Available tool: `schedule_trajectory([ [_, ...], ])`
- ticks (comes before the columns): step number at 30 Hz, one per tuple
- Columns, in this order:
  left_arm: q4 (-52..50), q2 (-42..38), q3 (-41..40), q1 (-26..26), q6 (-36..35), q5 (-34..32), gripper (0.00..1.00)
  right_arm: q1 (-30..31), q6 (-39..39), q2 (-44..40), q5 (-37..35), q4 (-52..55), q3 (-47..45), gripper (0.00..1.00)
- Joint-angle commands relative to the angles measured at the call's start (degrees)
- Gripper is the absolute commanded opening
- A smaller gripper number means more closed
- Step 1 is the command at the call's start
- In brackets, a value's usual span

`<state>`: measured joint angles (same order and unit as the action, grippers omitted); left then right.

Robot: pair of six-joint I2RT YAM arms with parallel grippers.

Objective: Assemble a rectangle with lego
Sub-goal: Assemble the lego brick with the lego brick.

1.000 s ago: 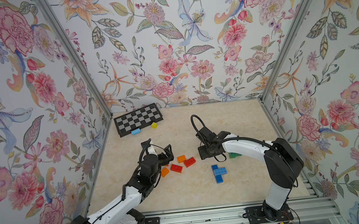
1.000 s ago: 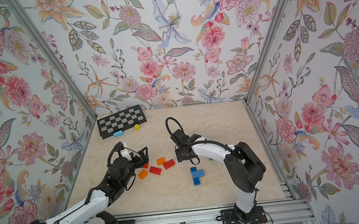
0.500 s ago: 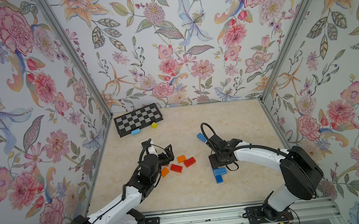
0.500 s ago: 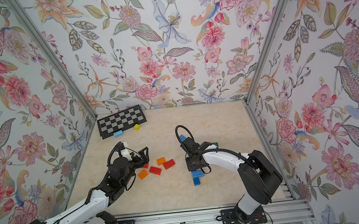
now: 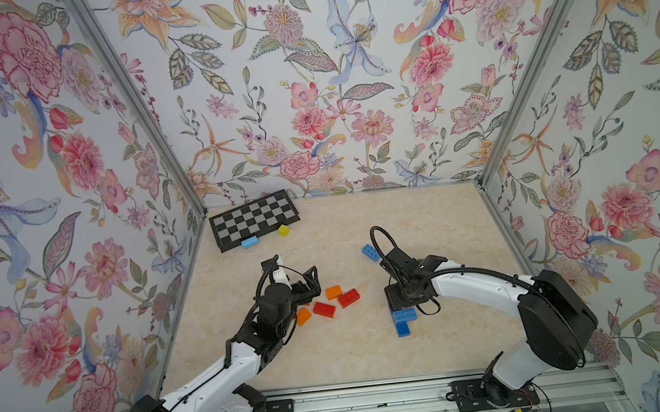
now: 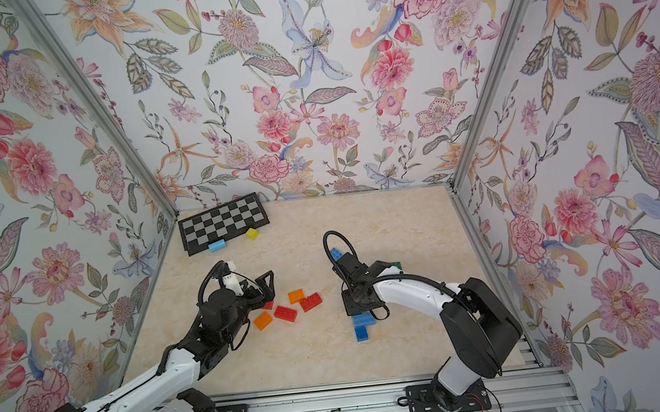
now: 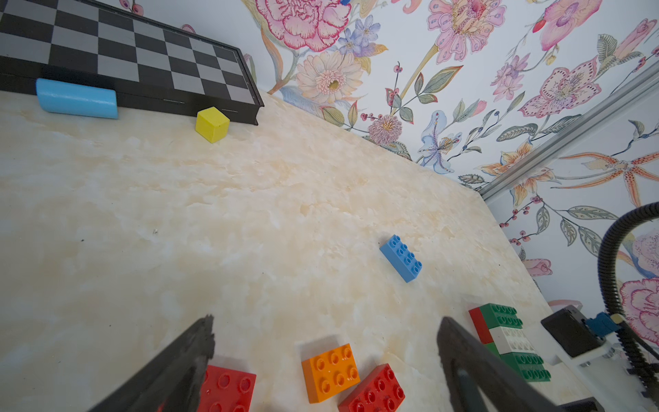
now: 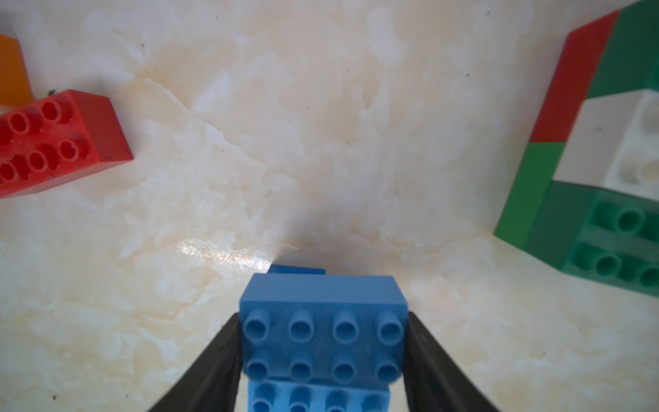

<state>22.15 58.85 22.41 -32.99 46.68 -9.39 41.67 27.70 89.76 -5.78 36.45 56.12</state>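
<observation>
Since the earlier frames the right gripper (image 8: 322, 321) has been carried from the middle of the table (image 8: 321, 142) and brought down over the blue pieces; the left gripper (image 7: 326, 321) has not been shifted. A blue brick (image 8: 322, 342) is clamped between the right jaws, taken by its two short ends, studs up. A darker blue brick (image 8: 321, 396) is seen directly beneath it; whether the two are pressed together cannot be told. A red brick (image 8: 53, 142) is seen well off to one side of these jaws, and a green, white and red block (image 8: 606, 160) off to the other. The left jaws are held wide apart with nothing between them, and an orange brick (image 7: 330, 371) lies below the gap. The held brick is judged light, stiff and hard, with smooth sides that could slip. Flat opposite faces should be taken, never the studs, and it should be kept level for seating.
</observation>
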Motion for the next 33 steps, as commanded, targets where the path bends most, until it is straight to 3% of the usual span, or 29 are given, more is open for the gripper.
schedule_trajectory([
  [1,0.7,-0.1,0.0,0.7,-0.4,0.0,0.99,0.5,1.6,-1.3,-0.3,2.0,-1.0,0.37],
  [33,1.5,1.0,-0.2,0.7,-0.4,0.2,0.99,0.6,4.9,2.3,-1.6,2.5,-2.4,0.34],
])
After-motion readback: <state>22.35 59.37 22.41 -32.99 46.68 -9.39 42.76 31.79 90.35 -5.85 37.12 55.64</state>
